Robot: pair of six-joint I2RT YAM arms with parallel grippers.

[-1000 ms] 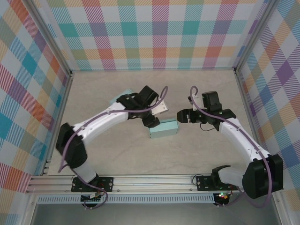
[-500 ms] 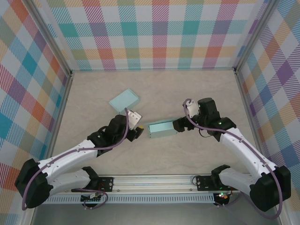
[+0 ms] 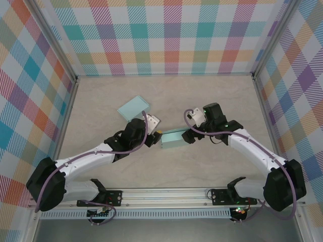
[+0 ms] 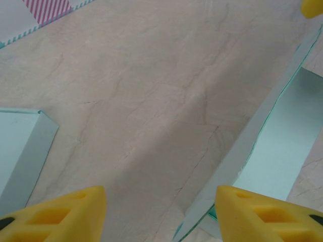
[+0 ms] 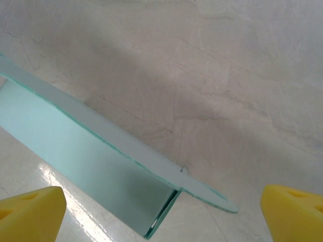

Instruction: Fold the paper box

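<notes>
here paper box (image 3: 174,139) lies beside right tool (image 3: 189,135)

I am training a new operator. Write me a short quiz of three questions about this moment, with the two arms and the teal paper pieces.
1. True or false: the left gripper is clamped on the teal box.
2. How many teal paper pieces lie on the table? A) one B) two C) three
3. Fill in: the right gripper has its fingers wide ____.

Key
1. False: its fingers stand apart over bare table.
2. B: the teal box between the two grippers, and a second teal piece further back on the left.
3. open
</notes>
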